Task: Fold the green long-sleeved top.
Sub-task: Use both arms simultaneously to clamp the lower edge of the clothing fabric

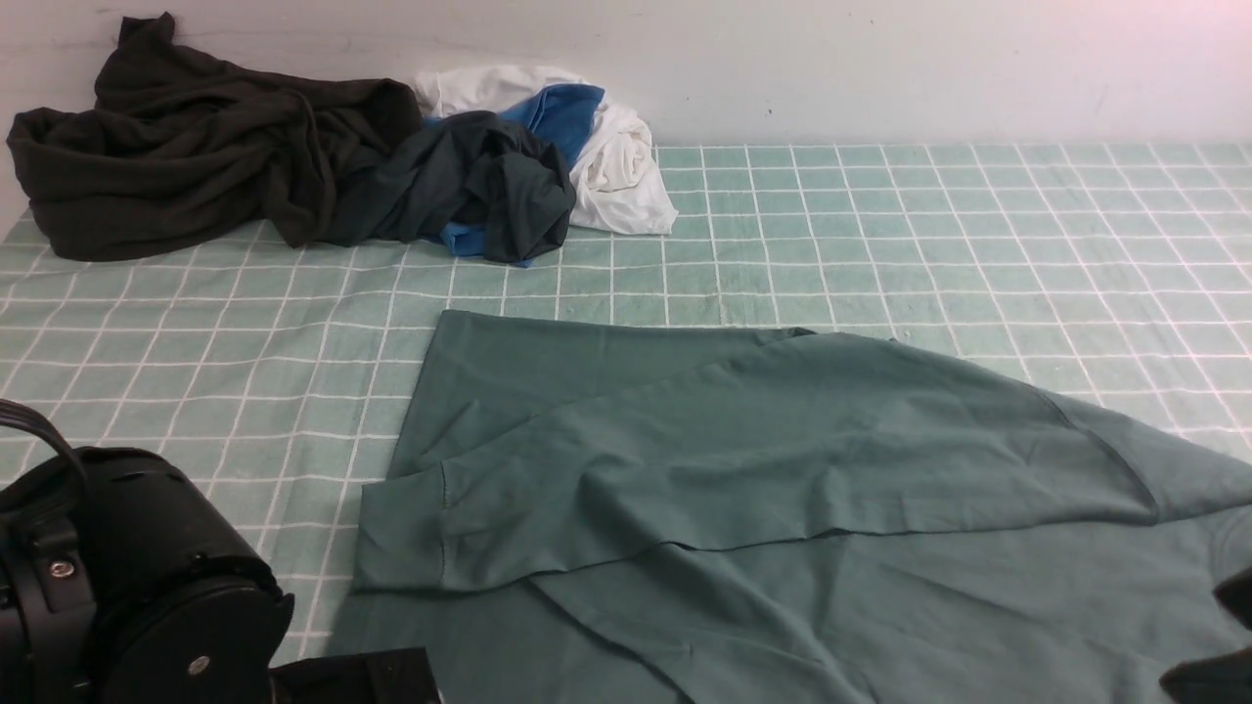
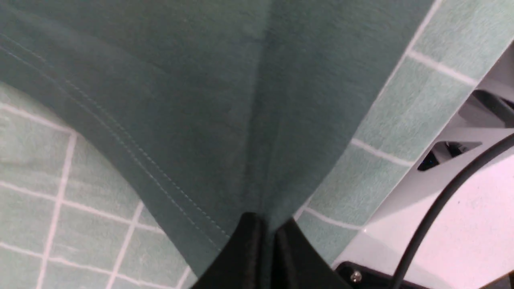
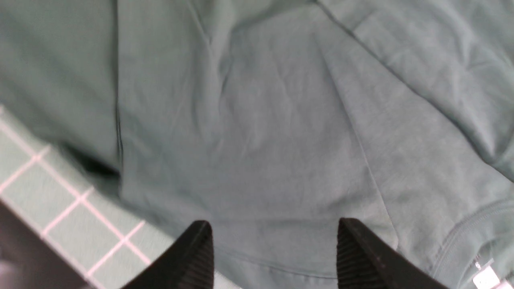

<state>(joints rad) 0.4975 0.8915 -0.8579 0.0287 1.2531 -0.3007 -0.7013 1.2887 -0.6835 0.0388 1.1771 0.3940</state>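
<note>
The green long-sleeved top point(image 1: 763, 469) lies spread on the pale green checked cloth point(image 1: 880, 225), with one cuffed sleeve folded across its body toward the left. My left gripper point(image 2: 269, 228) is shut on a pinch of the top point(image 2: 200, 100) near a stitched hem. In the front view the left arm's black body point(image 1: 127, 577) shows at the bottom left, and a bit of the right gripper at the bottom right. My right gripper point(image 3: 273, 233) is open, with its jaws wide apart just over the top point(image 3: 261, 120) near an edge seam and beside the collar with its label. It holds nothing.
A blackish-olive garment point(image 1: 186, 147) is heaped at the back left. Beside it lies a dark grey-green garment point(image 1: 489, 186) with blue and white cloth point(image 1: 616, 156). A white wall runs behind. The robot's white base point(image 2: 461, 224) and a black cable point(image 2: 441, 208) lie next to the left gripper.
</note>
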